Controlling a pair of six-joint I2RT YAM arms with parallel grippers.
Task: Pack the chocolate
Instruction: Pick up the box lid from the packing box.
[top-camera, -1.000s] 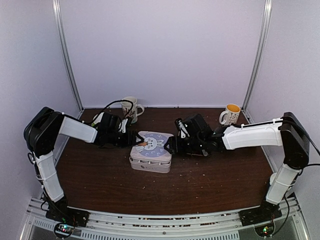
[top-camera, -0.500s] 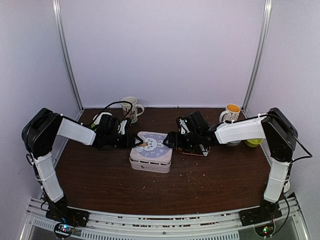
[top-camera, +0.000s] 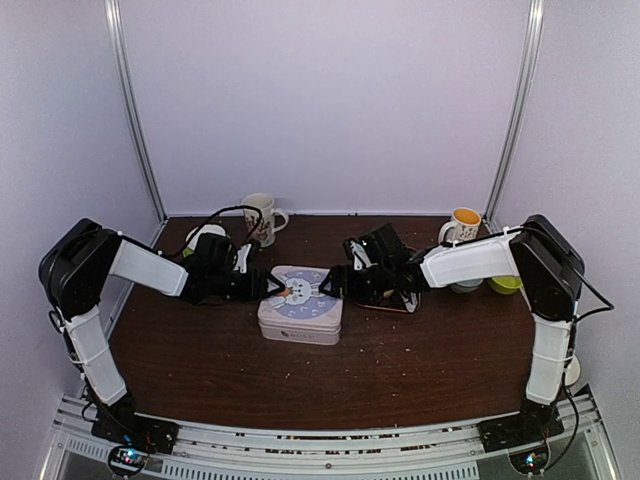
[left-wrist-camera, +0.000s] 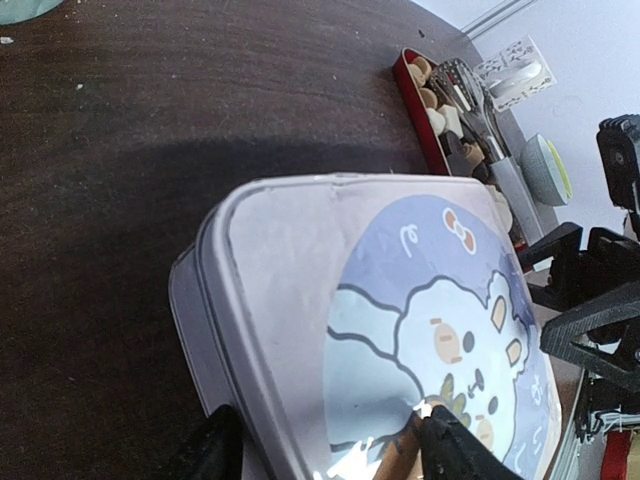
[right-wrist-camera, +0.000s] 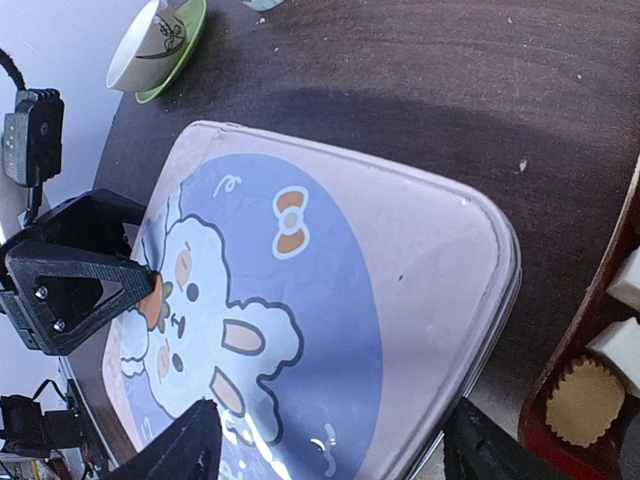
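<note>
Chocolate (left-wrist-camera: 432, 98) is lying in a red tray (top-camera: 390, 305) just right of the middle of the table (top-camera: 200, 370). It is a row of small tan, dark and white pieces, and none of it is held. White tongs (left-wrist-camera: 470, 95) are resting in the tray alongside the pieces. From above, the right forearm is reaching across the tray and hiding most of it. The strip of red that shows there is running roughly left to right, and the pieces are lining up along that same axis.

Just left of the tray, a pale tin (top-camera: 300, 308) is sitting with its bunny-print lid on and facing up. Both arms are meeting over it from opposite sides.

The left gripper (top-camera: 272, 288) is straddling the tin's left edge with its fingers well apart. One finger is beside the side wall and the other is over the printed lid. I cannot tell whether they are pressing on the tin.

The right gripper (top-camera: 335, 285) is straddling the tin's right edge in the same way. Its fingers are spread wide, one over the lid and one off the rim. Whether it is clamping the tin is also unclear.

A white mug (top-camera: 262, 215) is standing at the far edge, left of centre. A cup on a green saucer (right-wrist-camera: 150, 40) is sitting beside the left arm. At the far right a mug with a yellow inside (top-camera: 462, 228) is standing, and a green bowl (left-wrist-camera: 548, 170) is sitting nearer than it, right of the tray. Pale crumbs are dotting the dark wood.
</note>
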